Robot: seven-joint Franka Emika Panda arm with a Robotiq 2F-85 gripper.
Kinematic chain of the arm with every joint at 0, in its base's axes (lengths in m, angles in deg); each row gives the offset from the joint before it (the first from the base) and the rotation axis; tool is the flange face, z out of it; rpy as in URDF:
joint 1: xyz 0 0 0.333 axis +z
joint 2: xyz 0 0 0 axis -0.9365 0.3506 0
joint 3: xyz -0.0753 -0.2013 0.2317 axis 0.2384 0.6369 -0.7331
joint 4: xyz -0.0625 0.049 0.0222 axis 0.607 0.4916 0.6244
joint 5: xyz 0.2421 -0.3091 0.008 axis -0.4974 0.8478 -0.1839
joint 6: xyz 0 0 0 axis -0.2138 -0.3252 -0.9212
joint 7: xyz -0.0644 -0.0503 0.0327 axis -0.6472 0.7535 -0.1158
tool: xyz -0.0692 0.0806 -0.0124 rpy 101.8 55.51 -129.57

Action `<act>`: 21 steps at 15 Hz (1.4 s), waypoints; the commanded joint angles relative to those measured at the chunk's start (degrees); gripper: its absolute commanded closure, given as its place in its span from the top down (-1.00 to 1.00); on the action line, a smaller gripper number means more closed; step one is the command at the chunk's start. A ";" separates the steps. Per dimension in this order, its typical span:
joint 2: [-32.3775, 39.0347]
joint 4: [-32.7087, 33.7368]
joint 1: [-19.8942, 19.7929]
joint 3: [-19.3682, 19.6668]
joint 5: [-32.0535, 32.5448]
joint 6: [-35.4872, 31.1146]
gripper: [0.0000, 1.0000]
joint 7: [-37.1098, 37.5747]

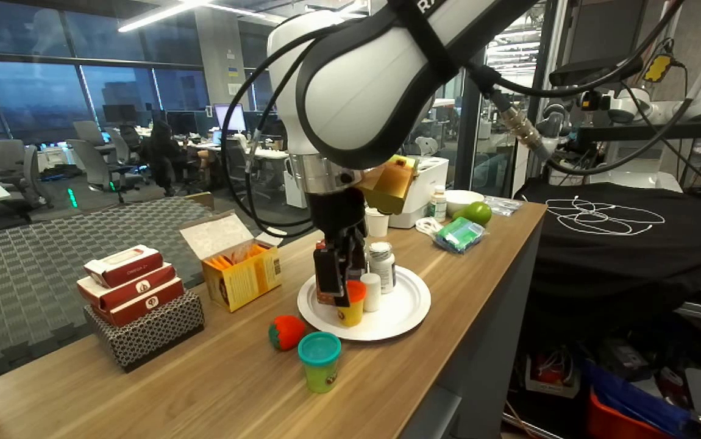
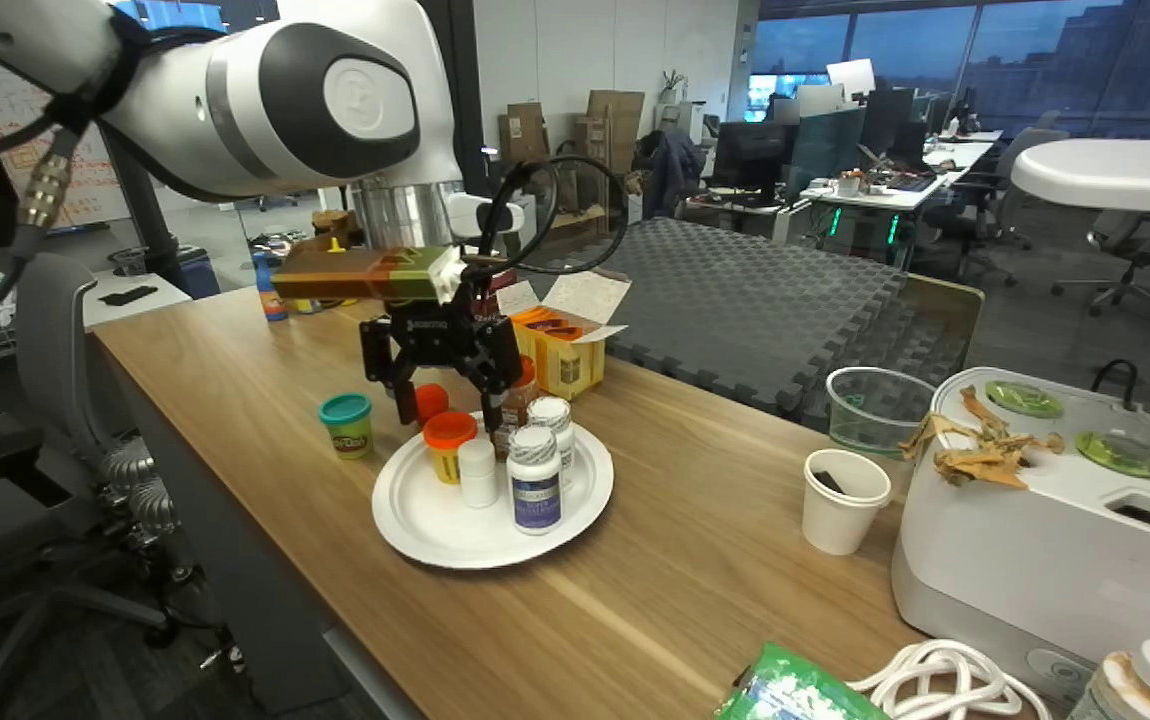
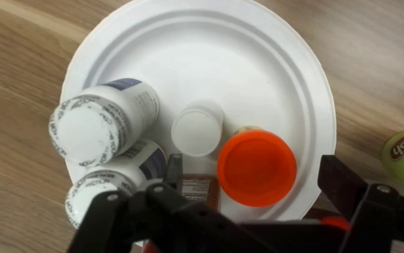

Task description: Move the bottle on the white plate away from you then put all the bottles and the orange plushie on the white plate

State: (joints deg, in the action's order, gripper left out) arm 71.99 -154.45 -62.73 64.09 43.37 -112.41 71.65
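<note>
Our gripper (image 3: pixel 253 168) points down with its fingers (image 3: pixel 174 172) spread apart; in the wrist view the orange-lidded tub (image 3: pixel 256 168) sits in the gap, so we judge the width suits that tub, though whether the pads touch it, or whether we mean to take it or leave it, we cannot tell. Close to the finger on the bottles' side are the small white bottle (image 3: pixel 196 130) and the partly hidden brown bottle (image 3: pixel 202 189), and farther out that way a sealed white bottle (image 3: pixel 104 122) stands next to a second sealed white bottle (image 3: pixel 116 179). All of them share the white plate (image 3: pixel 223 63) beneath us, and their crowding toward one side probably serves to leave bare room. Past the opposite finger, off the plate, the orange plushie (image 1: pixel 288 332) rests on the tabletop (image 1: pixel 216 390) just beside the rim, with the teal-lidded tub (image 1: pixel 320 363) nearby; we take both as unplaced, which likely explains that room.
</note>
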 commanded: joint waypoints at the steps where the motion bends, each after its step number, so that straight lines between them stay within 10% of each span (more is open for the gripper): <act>1: -0.76 -0.52 -0.69 -0.70 -0.78 -1.35 1.00 -1.45; 21: -12.16 6.33 0.31 -1.75 -0.20 17.68 1.00 -0.10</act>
State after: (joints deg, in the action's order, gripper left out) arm 59.78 -148.24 -62.26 62.55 43.11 -94.87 71.50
